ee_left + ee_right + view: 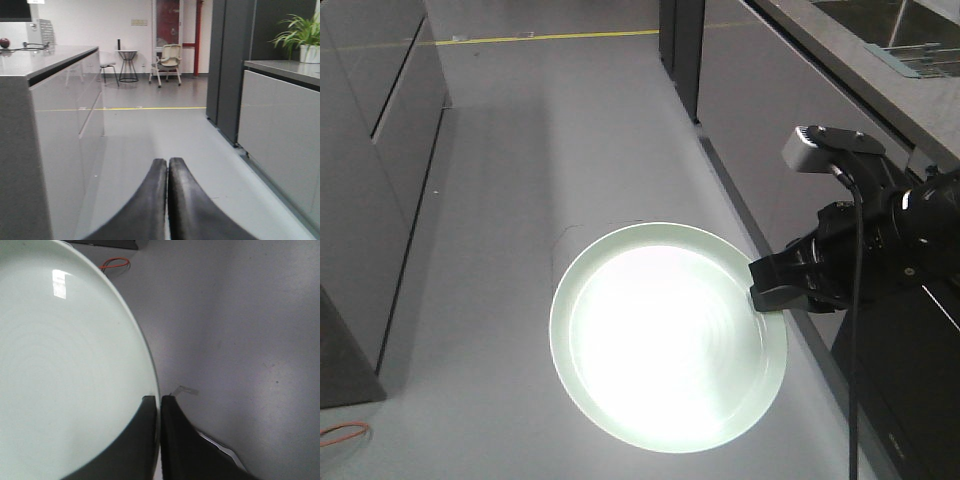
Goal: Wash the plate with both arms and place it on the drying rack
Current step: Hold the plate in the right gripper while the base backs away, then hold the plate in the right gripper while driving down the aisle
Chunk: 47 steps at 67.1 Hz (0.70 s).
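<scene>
bulky matte-black robot arm [910,230], frame right: grey camera block [825,148] on top, black cable [855,380], curved black fingers [185,445].

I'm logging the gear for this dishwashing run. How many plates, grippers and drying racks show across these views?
Plates: 1, the plate, held at its rim
Grippers: 2, the left gripper and the right gripper
Drying racks: 1, the drying rack, partly in view
Total: 4
</scene>
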Motion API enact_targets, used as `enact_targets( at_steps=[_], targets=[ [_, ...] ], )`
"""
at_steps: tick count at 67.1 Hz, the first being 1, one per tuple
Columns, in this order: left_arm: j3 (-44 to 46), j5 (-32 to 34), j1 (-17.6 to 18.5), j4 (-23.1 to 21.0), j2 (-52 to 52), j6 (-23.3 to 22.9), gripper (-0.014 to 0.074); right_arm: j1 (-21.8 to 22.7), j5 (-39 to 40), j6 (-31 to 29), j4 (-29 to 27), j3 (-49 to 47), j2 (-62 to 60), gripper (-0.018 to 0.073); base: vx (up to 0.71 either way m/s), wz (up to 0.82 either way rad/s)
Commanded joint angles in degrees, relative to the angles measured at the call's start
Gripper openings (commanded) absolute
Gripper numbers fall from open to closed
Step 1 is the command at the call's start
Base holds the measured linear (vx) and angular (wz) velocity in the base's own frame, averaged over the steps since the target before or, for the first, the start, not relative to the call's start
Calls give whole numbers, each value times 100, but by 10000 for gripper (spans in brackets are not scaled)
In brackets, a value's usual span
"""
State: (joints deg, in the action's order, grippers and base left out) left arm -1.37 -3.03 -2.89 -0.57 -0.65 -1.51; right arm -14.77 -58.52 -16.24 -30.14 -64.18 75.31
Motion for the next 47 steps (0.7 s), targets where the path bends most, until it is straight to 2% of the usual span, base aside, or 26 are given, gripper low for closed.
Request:
enact_targets(
  at_steps=[1,47],
  targets=[
    [164,427,41,-43,-84,-4,-6,16,183,-57,-203,-161,-178,-1,-5,30],
    [164,427,41,-43,-84,-4,-6,16,183,-57,-203,-161,-178,-1,1,23]
  ],
)
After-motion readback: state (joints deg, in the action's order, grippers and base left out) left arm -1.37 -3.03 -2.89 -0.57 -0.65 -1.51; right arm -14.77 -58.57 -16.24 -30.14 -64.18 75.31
